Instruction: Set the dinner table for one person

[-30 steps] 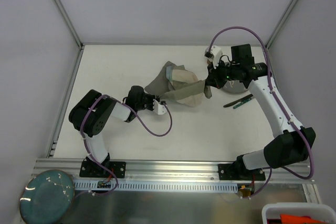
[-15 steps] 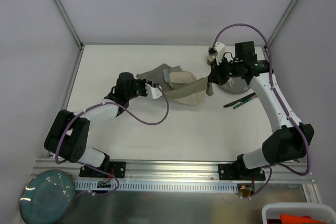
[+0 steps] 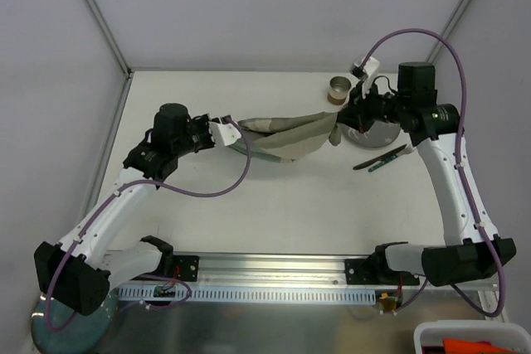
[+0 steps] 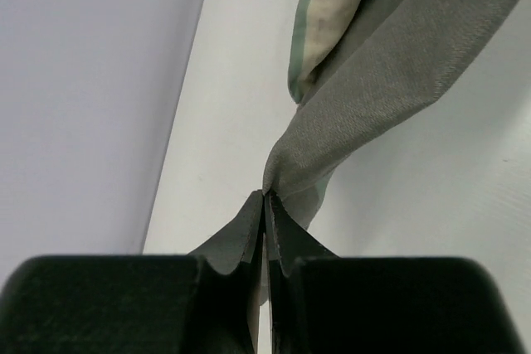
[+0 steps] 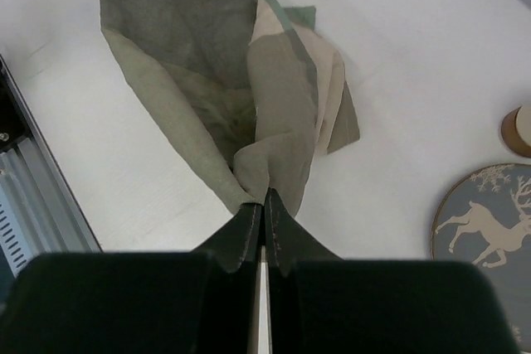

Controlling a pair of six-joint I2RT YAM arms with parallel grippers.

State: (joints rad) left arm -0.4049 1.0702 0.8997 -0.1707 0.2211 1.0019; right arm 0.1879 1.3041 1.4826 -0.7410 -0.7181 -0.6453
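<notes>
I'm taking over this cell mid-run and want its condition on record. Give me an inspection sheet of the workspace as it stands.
Surface: dinner table, matte white, no spills seen.
Job's things: cloth mat strung between both grippers, slack in the middle; deer-pattern plate, small brown cup and cutlery at far right.
Clutter: nothing seen.
Grippers: left gripper shut on one end of the mat; right gripper shut on the other.
Cables: purple cables, one looping off each arm, none seen caught.
Surroundings: teal plate and white bin in front of the near rail; plain walls.
</notes>
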